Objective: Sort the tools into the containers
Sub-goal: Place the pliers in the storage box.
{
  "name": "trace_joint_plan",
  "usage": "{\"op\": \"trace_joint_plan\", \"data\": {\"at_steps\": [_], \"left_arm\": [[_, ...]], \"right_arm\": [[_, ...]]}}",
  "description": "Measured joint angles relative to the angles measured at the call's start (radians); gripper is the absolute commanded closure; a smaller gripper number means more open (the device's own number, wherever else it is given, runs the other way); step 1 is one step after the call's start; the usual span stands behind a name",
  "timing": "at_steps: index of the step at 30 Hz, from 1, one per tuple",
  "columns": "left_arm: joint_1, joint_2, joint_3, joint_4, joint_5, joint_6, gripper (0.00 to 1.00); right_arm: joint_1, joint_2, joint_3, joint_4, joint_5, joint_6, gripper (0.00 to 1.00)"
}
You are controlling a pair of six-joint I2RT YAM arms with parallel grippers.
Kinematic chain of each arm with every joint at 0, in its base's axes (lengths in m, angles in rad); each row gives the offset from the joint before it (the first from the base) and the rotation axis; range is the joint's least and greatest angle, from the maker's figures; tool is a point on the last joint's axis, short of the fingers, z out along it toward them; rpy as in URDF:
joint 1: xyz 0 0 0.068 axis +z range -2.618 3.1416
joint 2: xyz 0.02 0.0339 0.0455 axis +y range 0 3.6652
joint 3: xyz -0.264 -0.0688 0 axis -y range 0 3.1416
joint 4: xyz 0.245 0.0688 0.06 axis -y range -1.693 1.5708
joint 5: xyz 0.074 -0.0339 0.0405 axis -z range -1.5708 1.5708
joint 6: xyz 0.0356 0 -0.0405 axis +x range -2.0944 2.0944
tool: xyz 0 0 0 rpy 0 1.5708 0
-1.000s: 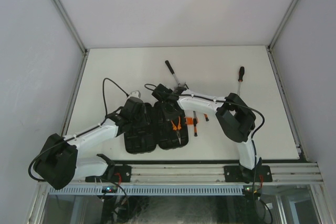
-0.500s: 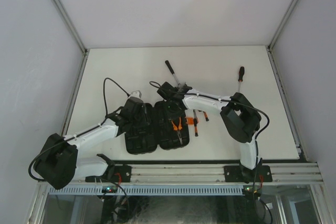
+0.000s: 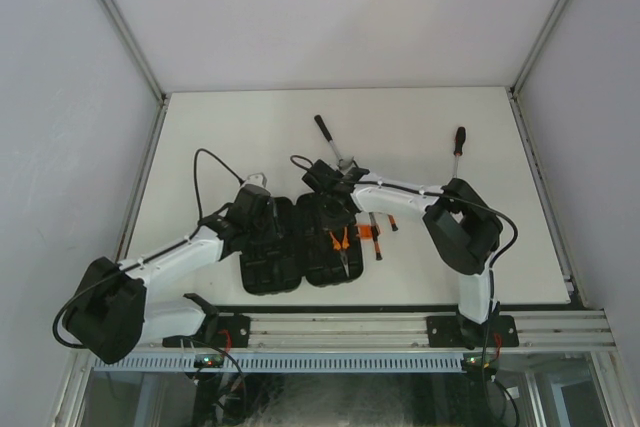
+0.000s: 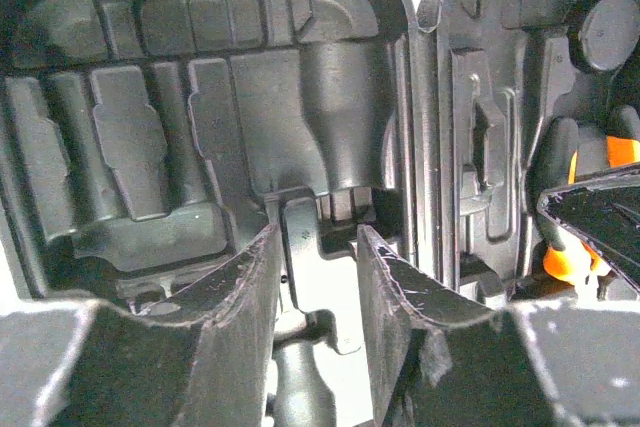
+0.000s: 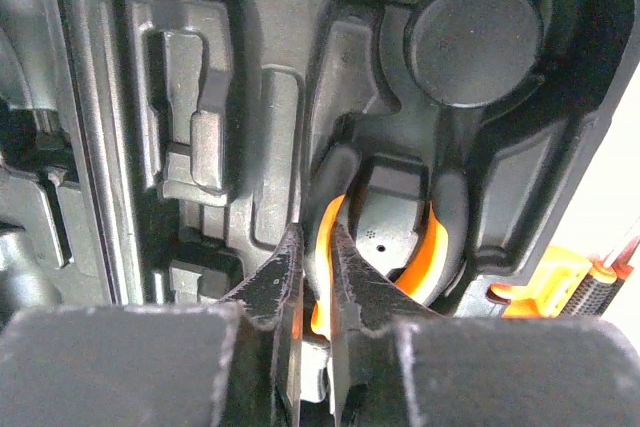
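Hovering over the pliers point(image 5: 436, 245) seated in the 3 o'clock half of the tool case point(image 4: 300, 97), the right gripper point(image 5: 312, 237) was pinched almost closed. Over the 9 o'clock half, the left gripper point(image 4: 315, 237) stood parted above the moulded slots.
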Motion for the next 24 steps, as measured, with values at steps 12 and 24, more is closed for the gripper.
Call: {"op": "trace_joint_plan", "data": {"at_steps": [12, 24], "left_arm": [[0.005, -0.068, 0.042, -0.126, -0.027, 0.027, 0.51], [-0.002, -0.079, 0.204, -0.179, -0.029, 0.041, 0.51]], "right_arm": [[0.002, -0.092, -0.051, -0.026, 0.01, 0.014, 0.61], [-0.045, -0.272, -0.146, -0.029, 0.056, 0.029, 0.76]]}}
